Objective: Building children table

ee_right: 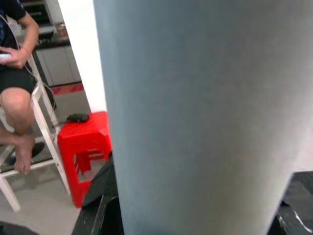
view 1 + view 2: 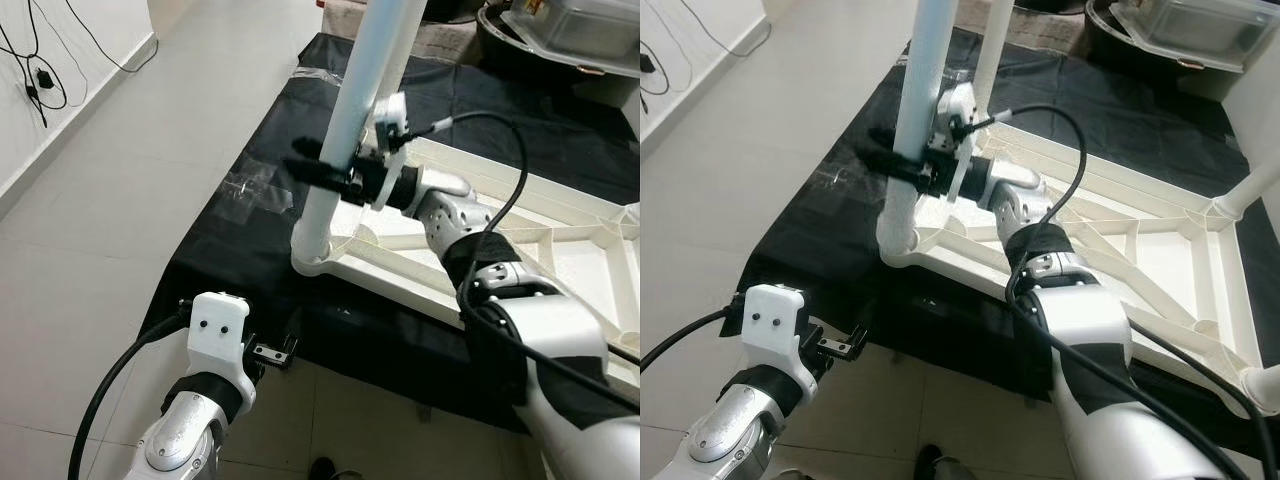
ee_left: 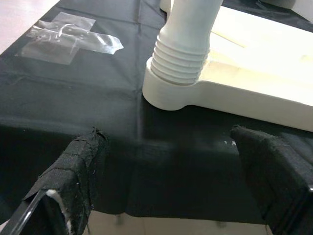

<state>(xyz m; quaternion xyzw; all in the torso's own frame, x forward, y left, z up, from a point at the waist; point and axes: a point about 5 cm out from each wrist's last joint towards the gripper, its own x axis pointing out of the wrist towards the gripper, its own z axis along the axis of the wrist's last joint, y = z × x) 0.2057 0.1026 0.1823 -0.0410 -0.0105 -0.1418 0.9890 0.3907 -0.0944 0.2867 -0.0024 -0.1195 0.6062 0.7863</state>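
On the black cloth covering the worktable, my right gripper (image 2: 335, 175) is clamped around the pale blue table leg (image 2: 355, 110).

I see the leg standing upright in the near left corner socket (image 3: 178, 73) of the upturned white tabletop (image 2: 1160, 260), which lies on the cloth with its ribbed underside facing up. My right gripper's black fingers close on the leg from the right, a little above the socket. My left gripper (image 2: 272, 352) hangs low at the near edge of the cloth, just short of that corner, its taped fingers (image 3: 80, 166) spread apart and holding nothing. A strip of clear tape (image 3: 68, 36) lies on the cloth to the left of the socket. Through the right wrist camera I make out a red stool (image 1: 85, 147) and a seated person (image 1: 17, 73) beyond the leg.
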